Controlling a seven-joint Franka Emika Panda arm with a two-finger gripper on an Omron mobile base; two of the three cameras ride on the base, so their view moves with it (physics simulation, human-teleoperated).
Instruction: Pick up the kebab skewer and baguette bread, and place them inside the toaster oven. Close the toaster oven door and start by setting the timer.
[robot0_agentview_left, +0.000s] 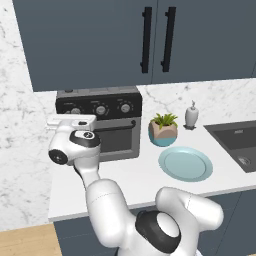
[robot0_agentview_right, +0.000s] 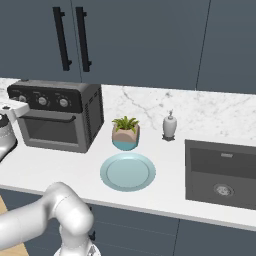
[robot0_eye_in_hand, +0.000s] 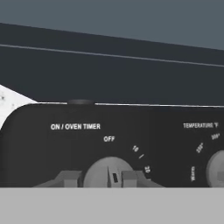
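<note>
Toaster oven (robot0_agentview_left: 100, 127) work is reaching its last step: the door (robot0_agentview_right: 50, 127) is sitting shut, the plate (robot0_agentview_right: 127, 171) is lying bare, and no skewer or bread is showing on the counter (robot0_agentview_right: 75, 172), so both are presumably already inside. The gripper (robot0_eye_in_hand: 110, 178) is pressing up to the black control panel (robot0_eye_in_hand: 131, 140) at the oven's left end, and its two fingers (robot0_eye_in_hand: 69, 178) are standing apart on either side of the timer knob (robot0_eye_in_hand: 109, 168), not yet gripping the raised ridge between them. Printed just above the fingers are "ON / OVEN TIMER" and "OFF", with minute marks curving away to the right of them; the temperature knob (robot0_eye_in_hand: 217, 170) is sitting well off to that side. The next move is calling for closing the fingers on the ridge, then a wrist roll that turns the knob toward those minute marks, keeping the grip squeezed so the ridge is not slipping.
</note>
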